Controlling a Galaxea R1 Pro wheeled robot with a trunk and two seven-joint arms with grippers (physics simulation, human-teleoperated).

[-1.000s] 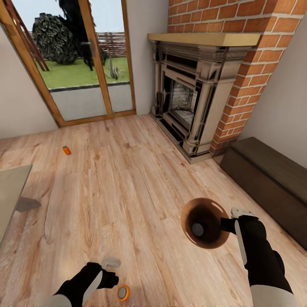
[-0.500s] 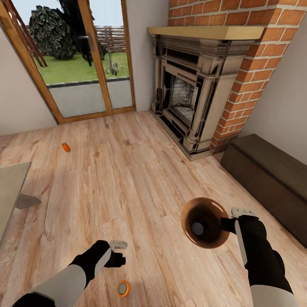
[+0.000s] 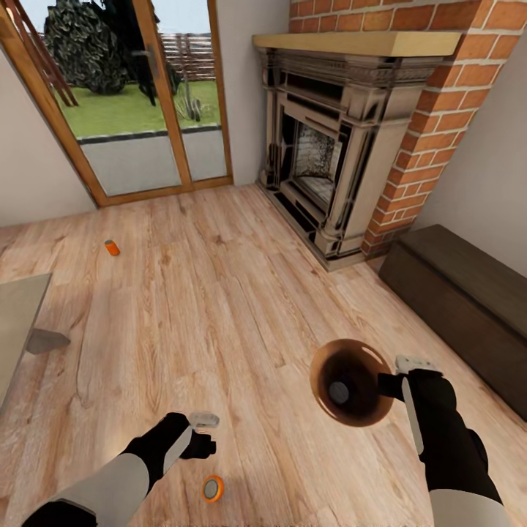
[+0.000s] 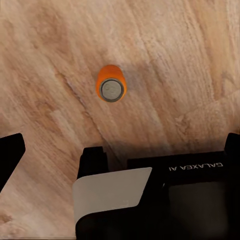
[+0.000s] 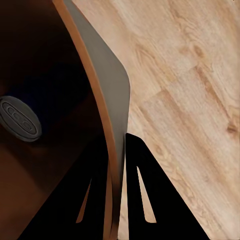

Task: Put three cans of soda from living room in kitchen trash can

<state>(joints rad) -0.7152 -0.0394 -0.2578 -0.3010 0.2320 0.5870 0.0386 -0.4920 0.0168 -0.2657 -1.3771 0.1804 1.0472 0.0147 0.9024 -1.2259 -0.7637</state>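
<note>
One orange can of soda (image 3: 212,488) (image 4: 111,85) stands upright on the wood floor, just in front of my left gripper (image 3: 203,435) (image 4: 122,145). That gripper is open and holds nothing, a short gap from the can. A second can of soda (image 3: 111,247) stands on the floor far off to the left, near the glass doors. My right gripper (image 3: 391,384) (image 5: 119,137) is shut on the rim of the copper-brown tash can (image 3: 351,380) (image 5: 75,75), held tilted above the floor. A third can's grey end (image 3: 338,393) (image 5: 20,119) shows inside it.
A red-brick fireplace (image 3: 351,146) stands ahead on the right and wood-framed glass doors (image 3: 139,110) ahead on the left. A dark low bench (image 3: 461,300) lines the right wall. The glass coffee table's corner (image 3: 18,322) juts in at the left edge.
My left gripper has moved forward, past the near can, then held still. The camera has shifted a little, sliding the whole scene. The right arm and tash can have not moved.
</note>
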